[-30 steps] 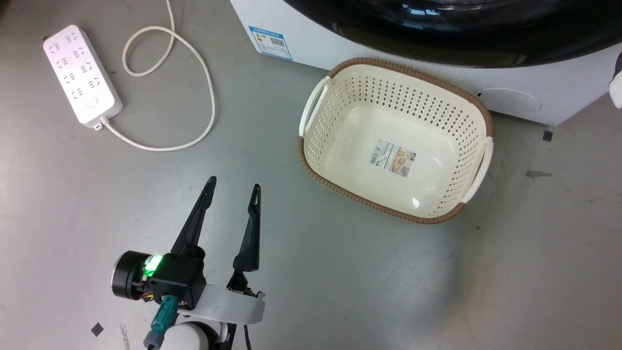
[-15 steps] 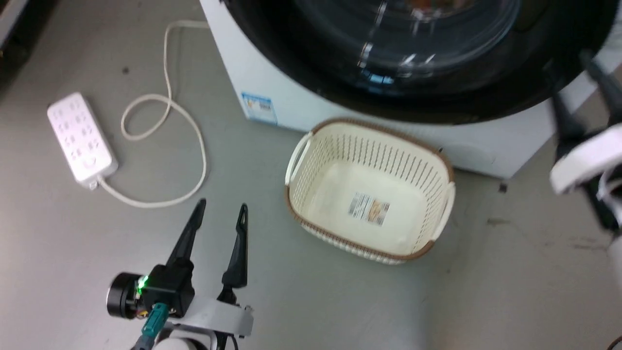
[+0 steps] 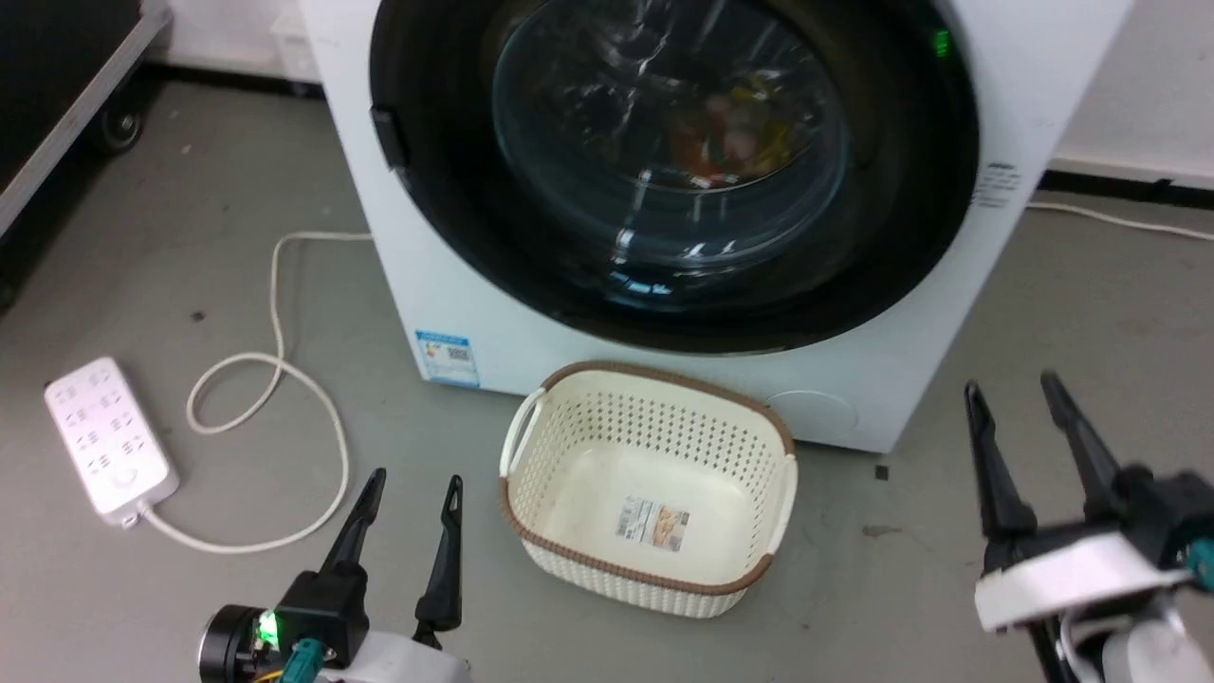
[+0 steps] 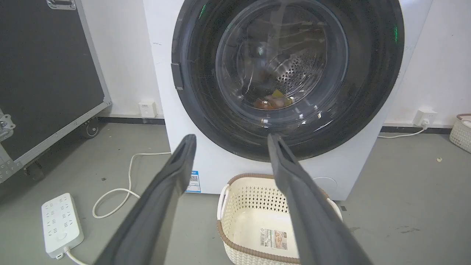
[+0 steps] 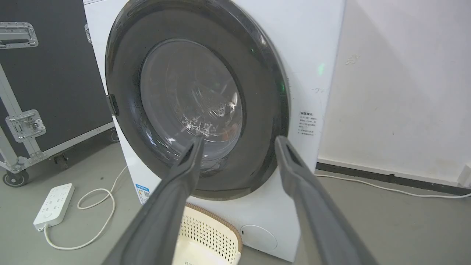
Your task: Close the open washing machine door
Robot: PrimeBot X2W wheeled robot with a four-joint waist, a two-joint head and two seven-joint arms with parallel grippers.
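Head view tilted up — washing machine door [image 3: 669, 142] shut; left end effector [image 3: 417, 478], right end effector [image 3: 1008, 384] released.

nothing legible, blue-edged sticker [image 3: 447, 358] low on washing machine front [image 3: 408, 285] too small, barcode label [image 3: 652, 523] in basket [image 3: 588, 427] blurred, grey print block [image 5: 307, 123] right of washing machine door [image 5: 191, 99] unreadable

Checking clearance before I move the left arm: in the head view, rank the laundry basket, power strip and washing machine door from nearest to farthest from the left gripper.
1. Laundry basket, just right of the left gripper fingertips.
2-3. Power strip, off to its left, and washing machine door, ahead and up to the right: too close to call.
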